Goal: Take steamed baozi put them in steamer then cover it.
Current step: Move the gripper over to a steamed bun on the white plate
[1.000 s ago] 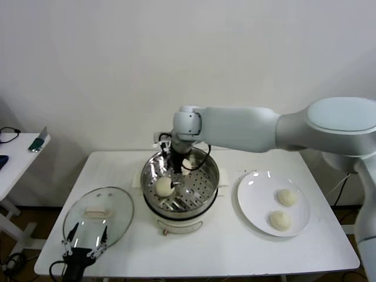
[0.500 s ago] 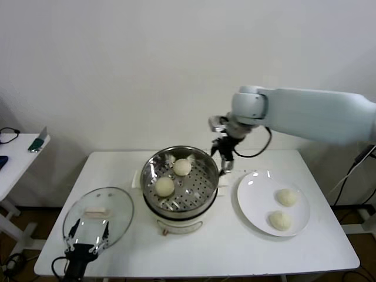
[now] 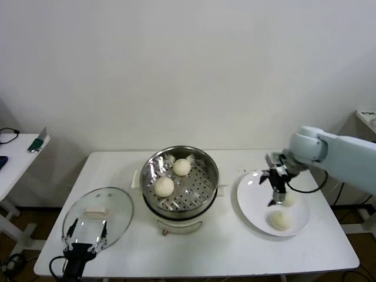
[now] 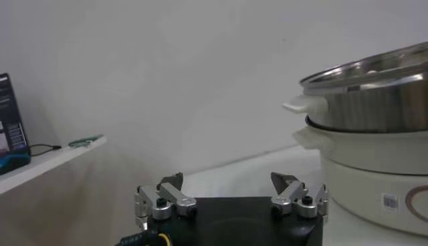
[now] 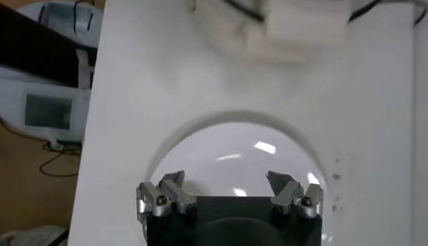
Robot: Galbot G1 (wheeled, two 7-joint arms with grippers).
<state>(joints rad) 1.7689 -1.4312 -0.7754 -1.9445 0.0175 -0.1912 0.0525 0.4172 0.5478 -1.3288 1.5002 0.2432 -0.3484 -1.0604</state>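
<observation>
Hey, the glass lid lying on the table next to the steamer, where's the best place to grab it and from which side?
Probably by the cream oblong handle at the centre of the cover, coming straight down from above. The cover lies flat with the handle facing up, and the jaws should close across the handle's narrow width. The glass dome and thin metal rim offer little to pinch.

The right arm reaches in from the right side, its white forearm angled down and inward, the wrist bent so the right gripper (image 3: 275, 189) hangs pointing downward, low over the table's right part. Its two dark fingers stand spread apart with nothing between them; the wrist camera shows both fingertips (image 5: 175, 182) wide and bare. The left arm sits parked low at the near left edge, only the left gripper (image 3: 86, 234) showing, fingers likewise splayed wide and holding nothing.
</observation>
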